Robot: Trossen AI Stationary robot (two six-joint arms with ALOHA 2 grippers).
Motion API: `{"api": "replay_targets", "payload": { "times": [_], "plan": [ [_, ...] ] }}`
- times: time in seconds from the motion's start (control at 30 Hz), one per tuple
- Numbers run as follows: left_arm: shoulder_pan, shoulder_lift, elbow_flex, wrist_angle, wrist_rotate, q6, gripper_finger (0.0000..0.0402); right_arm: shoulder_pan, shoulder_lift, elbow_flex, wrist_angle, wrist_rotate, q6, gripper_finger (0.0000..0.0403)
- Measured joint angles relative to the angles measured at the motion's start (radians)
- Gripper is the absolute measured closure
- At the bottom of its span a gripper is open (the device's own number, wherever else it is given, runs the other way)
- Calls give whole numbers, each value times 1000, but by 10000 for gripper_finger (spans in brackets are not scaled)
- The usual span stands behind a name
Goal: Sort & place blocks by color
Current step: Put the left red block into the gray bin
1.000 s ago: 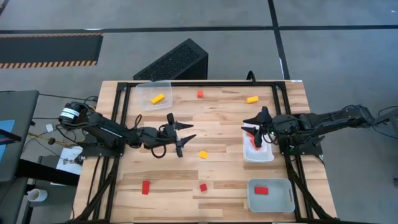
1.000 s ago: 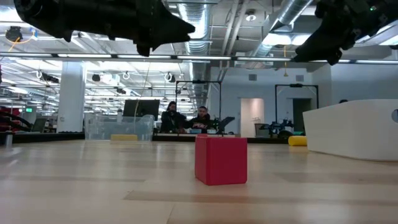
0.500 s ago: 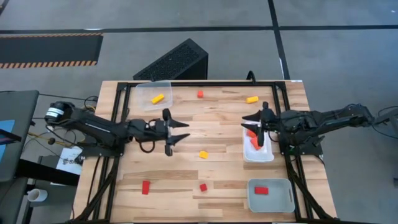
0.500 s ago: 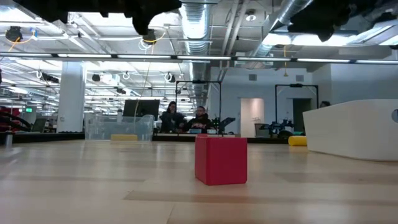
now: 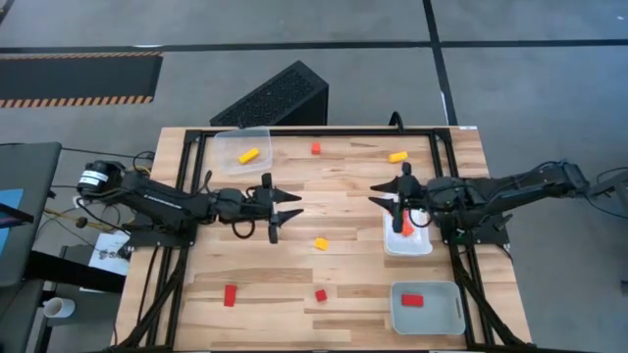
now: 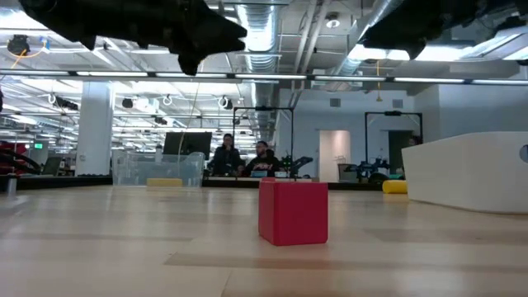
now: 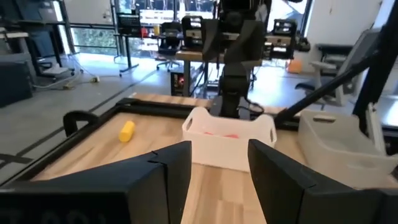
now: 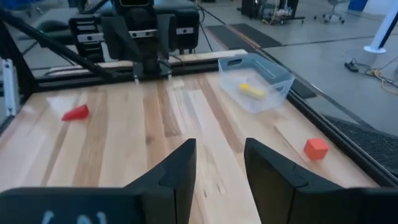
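A: Blocks are seen scattered over the table (image 5: 343, 284): a yellow block (image 5: 321, 243) at centre frame, a red cube (image 5: 320, 295) and a red bar (image 5: 230, 295) lower down, an orange cube (image 5: 316, 148) and a yellow bar (image 5: 397, 156) near the top.

B: The left gripper (image 5: 286, 209) is held left of centre, its fingers parted around nothing.

A: The right gripper (image 5: 388, 195) is held right of centre, beside the white tray (image 5: 408, 249), likewise spread and empty.

B: A yellow piece (image 5: 248, 155) is lodged in the clear tray (image 5: 229, 161) at upper left; a red piece (image 5: 412, 300) lies in the grey tray (image 5: 453, 322) at lower right.
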Motion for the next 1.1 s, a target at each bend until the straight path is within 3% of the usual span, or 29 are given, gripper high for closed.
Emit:
{"api": "replay_targets", "payload": {
  "times": [0.33,0.63,0.77,0.93,1.1],
  "plan": [
    [57,50,-1,-56,8,-81,256,0,125,0,62,-1,-31,255],
    [81,49,0,-156,12,-166,256,-21,150,0,85,0,-48,261],
    [73,-4,13,-346,95,-172,256,-19,152,0,82,1,-48,264],
    [38,-93,74,-671,119,-266,256,-19,152,0,80,1,-48,266],
    [-9,-161,167,-1117,107,-436,256,-19,152,0,80,1,-46,266]
  ]
}}
